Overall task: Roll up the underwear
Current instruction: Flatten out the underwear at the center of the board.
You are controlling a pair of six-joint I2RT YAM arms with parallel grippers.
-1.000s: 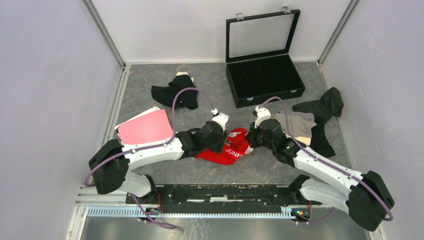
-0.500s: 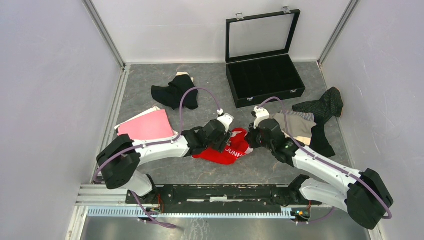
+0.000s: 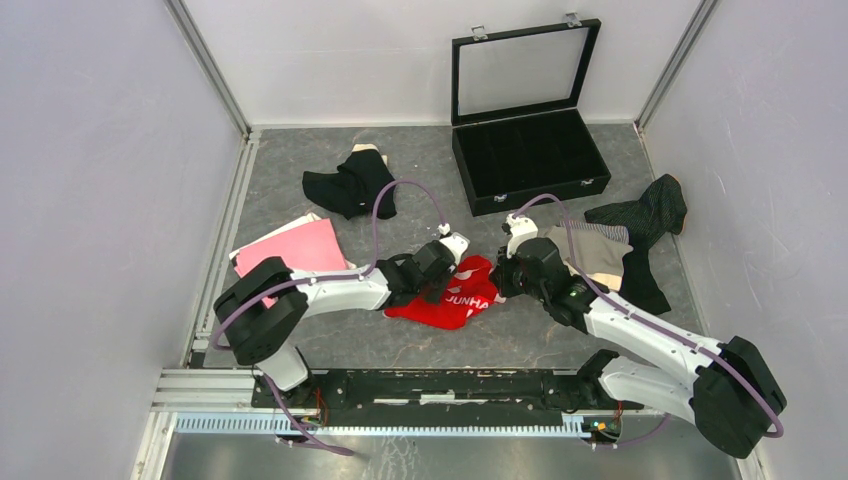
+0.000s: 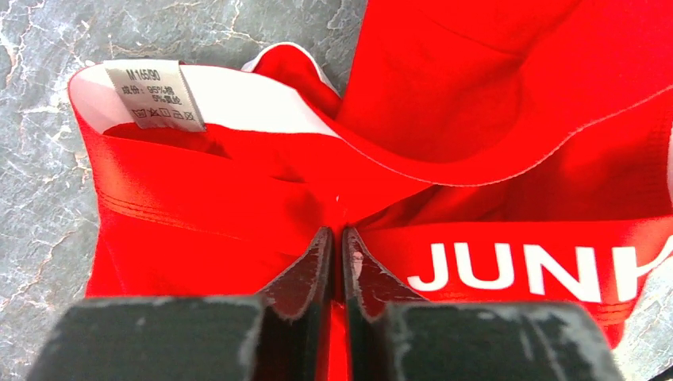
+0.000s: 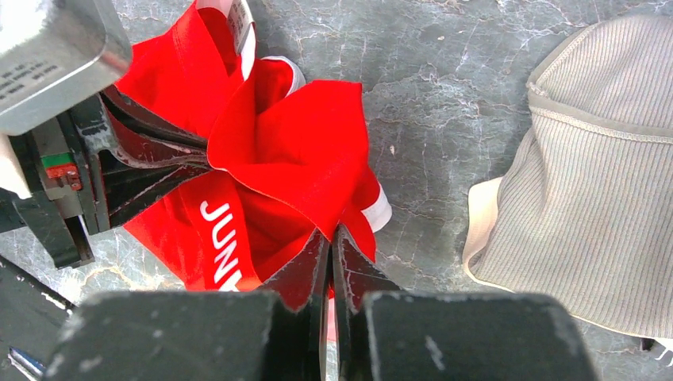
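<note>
The red underwear [image 3: 455,303] with white lettering lies crumpled at mid-table between both arms. My left gripper [image 4: 336,235] is shut on a fold of its red cloth [image 4: 238,198], next to the lettered waistband. My right gripper [image 5: 329,232] is shut on the red underwear's [image 5: 294,151] opposite edge, from the right side. In the top view the left gripper [image 3: 447,275] and right gripper [image 3: 502,280] face each other across the garment. Other underwear: a black piece [image 3: 345,183] far left, a beige one [image 3: 598,250], a dark pinstriped one [image 3: 650,212]; a flat pink sheet lies at the left.
A rigid black case [image 3: 528,150] with its glass lid up stands at the back right. The left arm's head [image 5: 48,119] shows at the left of the right wrist view. Grey walls bound the table on both sides.
The left gripper moved down onto the red underwear and closed its jaws on the cloth. The right gripper stayed shut on the garment's right edge.
</note>
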